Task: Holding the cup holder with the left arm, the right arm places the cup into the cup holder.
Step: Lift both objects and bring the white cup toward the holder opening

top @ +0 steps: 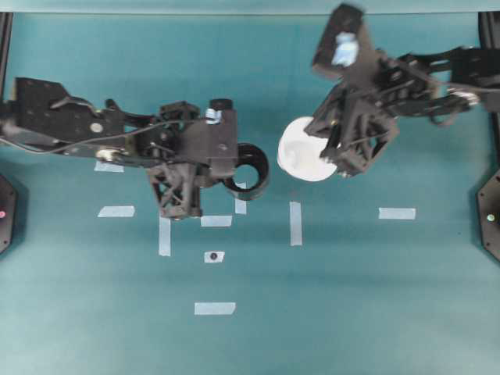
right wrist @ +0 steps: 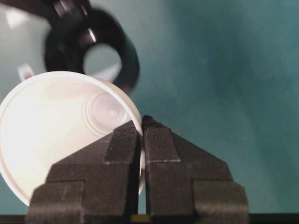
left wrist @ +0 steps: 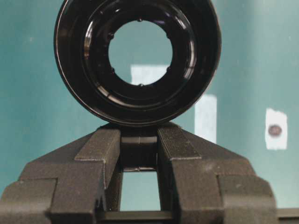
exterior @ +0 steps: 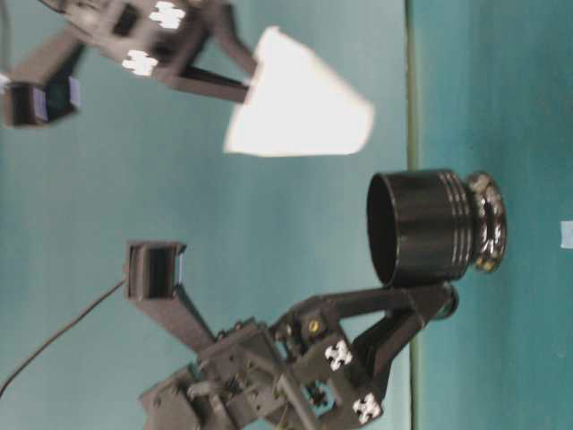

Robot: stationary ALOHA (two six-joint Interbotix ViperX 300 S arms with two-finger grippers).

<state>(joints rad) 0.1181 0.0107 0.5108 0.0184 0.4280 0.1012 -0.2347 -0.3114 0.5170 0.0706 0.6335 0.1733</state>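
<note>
Left gripper (left wrist: 140,154): it is sitting at the bottom of the left wrist view, squeezing the small handle of the holder between its two fingers.
Holder (top: 248,170): this shiny black ring is sitting just left of the middle in the overhead view. It is open all the way through, so the green table is showing in its hole. In the table-level view (exterior: 428,228) it is lying at the right middle of the frame, with its open mouth facing left.
Right gripper (right wrist: 141,135): it is pinching the thin wall of the cup at the rim, with one finger inside and one outside. Its jaws are nearly touching.
Cup (top: 306,150): this white cup is hanging in the air just right of the holder in the overhead view, and the two are not touching. In the table-level view (exterior: 300,98) it is tilting at the upper middle of the frame, above and left of the holder.
Table (top: 351,297): it is green, with pale tape strips (top: 295,223) lying around the middle.
Left arm (top: 70,121): it is reaching in from the left edge.
Right arm (top: 437,74): it is reaching in from the upper right.
</note>
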